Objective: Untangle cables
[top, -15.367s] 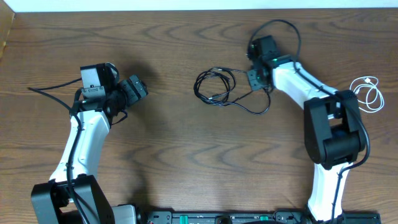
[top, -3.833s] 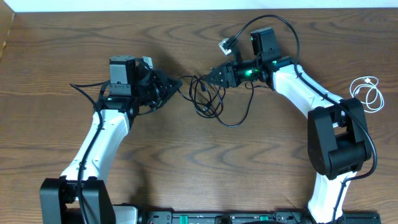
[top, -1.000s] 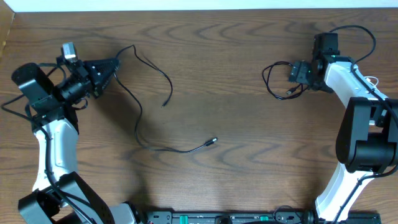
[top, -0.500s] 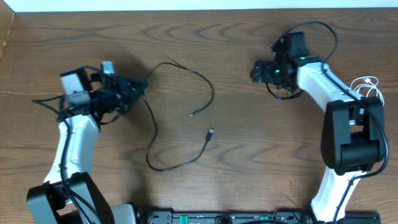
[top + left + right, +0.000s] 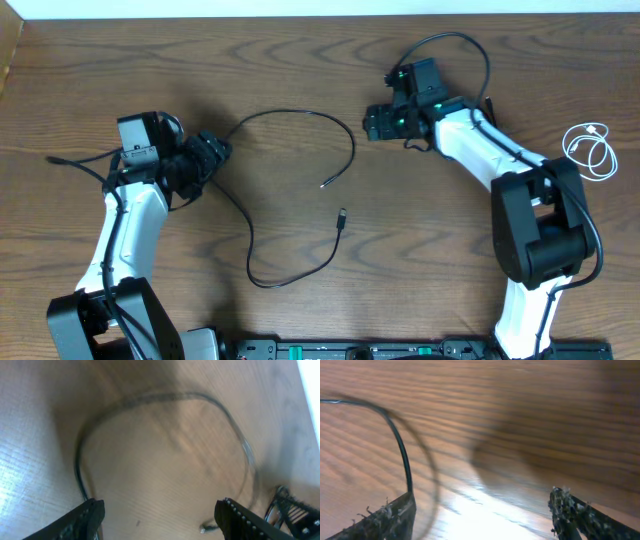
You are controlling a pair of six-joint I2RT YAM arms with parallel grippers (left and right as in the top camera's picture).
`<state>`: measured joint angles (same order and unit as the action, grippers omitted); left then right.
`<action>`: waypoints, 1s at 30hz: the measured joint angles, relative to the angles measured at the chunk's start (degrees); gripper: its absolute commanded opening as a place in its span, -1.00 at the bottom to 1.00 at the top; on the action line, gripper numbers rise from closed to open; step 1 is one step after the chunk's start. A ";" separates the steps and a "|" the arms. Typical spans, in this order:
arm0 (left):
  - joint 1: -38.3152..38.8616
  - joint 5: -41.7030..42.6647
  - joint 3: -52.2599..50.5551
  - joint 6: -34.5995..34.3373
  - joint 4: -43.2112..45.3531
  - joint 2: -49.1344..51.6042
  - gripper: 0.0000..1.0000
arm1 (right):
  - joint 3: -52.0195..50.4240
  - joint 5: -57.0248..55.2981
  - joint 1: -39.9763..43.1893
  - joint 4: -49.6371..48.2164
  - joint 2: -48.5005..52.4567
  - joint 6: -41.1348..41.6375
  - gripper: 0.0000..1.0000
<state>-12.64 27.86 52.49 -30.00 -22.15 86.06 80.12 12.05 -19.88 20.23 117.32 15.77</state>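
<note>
Clearly both the left gripper [image 5: 212,155] and the right gripper [image 5: 372,122] gape empty, the long thin black cable [image 5: 300,113] arcing between them and just beside each, so a careless sweep could snag and knot it.

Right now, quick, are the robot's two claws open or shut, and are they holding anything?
Left gripper: open, holding nothing.
Right gripper: open; a thin black cable runs down by one finger, not pinched.

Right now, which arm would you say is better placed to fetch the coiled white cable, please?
Right. The white cable lies at the far right beside the right arm; the left pincer sits far across, by the long black cable.
</note>
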 measured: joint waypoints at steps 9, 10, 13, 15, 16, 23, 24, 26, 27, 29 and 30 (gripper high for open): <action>2.89 -9.77 -0.07 0.26 -12.02 0.00 -0.47 | -0.04 0.24 -5.07 -2.51 0.00 -0.55 -0.49; 3.21 -10.60 -0.09 0.17 -12.74 0.00 -0.56 | -0.04 0.22 -5.29 -2.58 0.00 -0.28 -0.60; 4.33 -12.17 -0.24 0.28 -14.12 0.00 -0.58 | -0.04 0.22 -5.97 -2.91 0.00 -0.13 -0.59; 5.33 -13.27 -0.74 0.26 -14.38 0.00 -0.58 | -0.04 0.28 -6.27 -3.04 0.00 -0.24 -0.49; 5.79 -13.94 -1.14 0.26 -14.45 0.00 -0.58 | -0.04 0.22 -6.47 -3.04 0.00 -0.24 -0.41; 7.63 -17.94 -4.42 -0.17 -14.05 0.00 -0.58 | -0.04 0.02 -6.97 -2.97 0.00 -0.26 -0.36; 7.63 -18.16 -5.09 -0.20 -13.70 0.00 -0.58 | -0.04 0.02 -6.97 -2.95 0.00 -0.26 -0.37; 7.63 -18.62 -6.32 -0.20 -13.33 0.00 -0.58 | -0.04 -0.02 -6.99 -2.97 0.04 -0.26 -0.37; 7.63 -18.82 -6.99 -0.20 -13.14 0.00 -0.58 | -0.04 0.00 -6.99 -3.06 0.17 -0.24 -0.38; 7.63 -18.82 -8.79 -0.20 -11.82 0.00 -0.58 | -0.04 -0.02 -7.04 -3.52 0.76 0.02 -0.43; 7.63 -18.80 -9.57 -0.22 -10.86 0.00 -0.58 | -0.04 -0.02 -7.10 -3.67 1.18 0.31 -0.47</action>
<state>-5.02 9.06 42.92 -30.22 -33.01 86.06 80.07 12.03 -26.98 16.56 118.50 16.08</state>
